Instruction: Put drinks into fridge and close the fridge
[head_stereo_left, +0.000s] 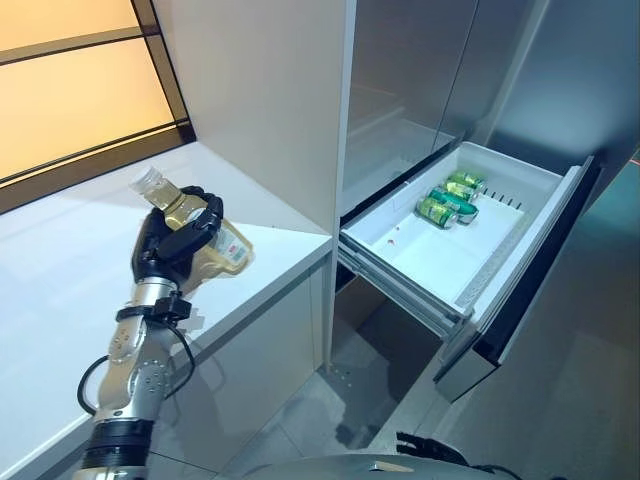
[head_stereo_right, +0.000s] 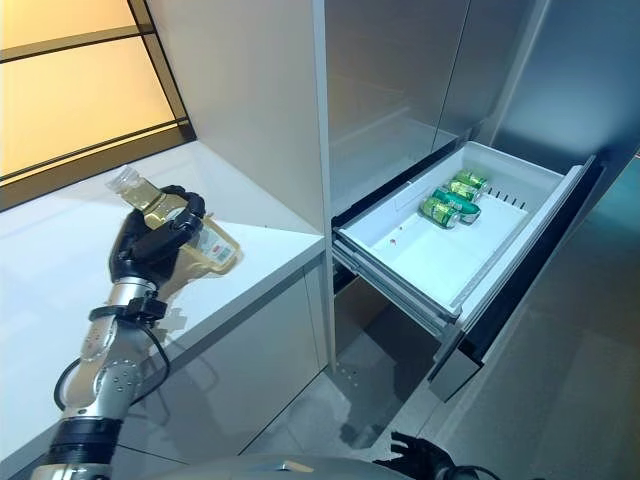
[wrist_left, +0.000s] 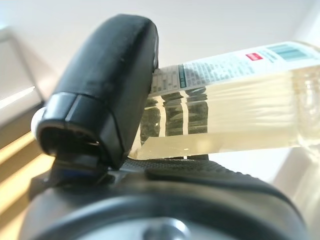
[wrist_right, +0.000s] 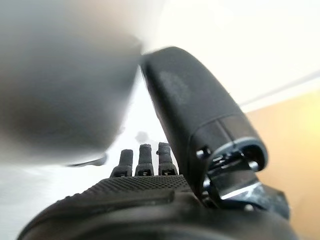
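Note:
My left hand (head_stereo_left: 168, 243) is shut on a clear bottle (head_stereo_left: 218, 248) of pale yellow drink with a white label. The bottle is tilted, its cap up and to the left, over the white counter (head_stereo_left: 60, 270) near its right edge. In the left wrist view my thumb (wrist_left: 110, 85) presses against the bottle (wrist_left: 240, 110). The fridge drawer (head_stereo_left: 556, 205) stands pulled open at the right, with green cans (head_stereo_left: 450, 198) lying at its far end. My right hand (wrist_right: 145, 195) shows in its wrist view, fingers relaxed and holding nothing.
A white cabinet wall (head_stereo_left: 270, 90) rises between the counter and the fridge. The fridge's steel upper doors (head_stereo_left: 420, 60) are closed above the drawer. The near part of the drawer floor (head_stereo_left: 430, 258) is bare. Grey floor tiles (head_stereo_left: 330, 400) lie below the drawer.

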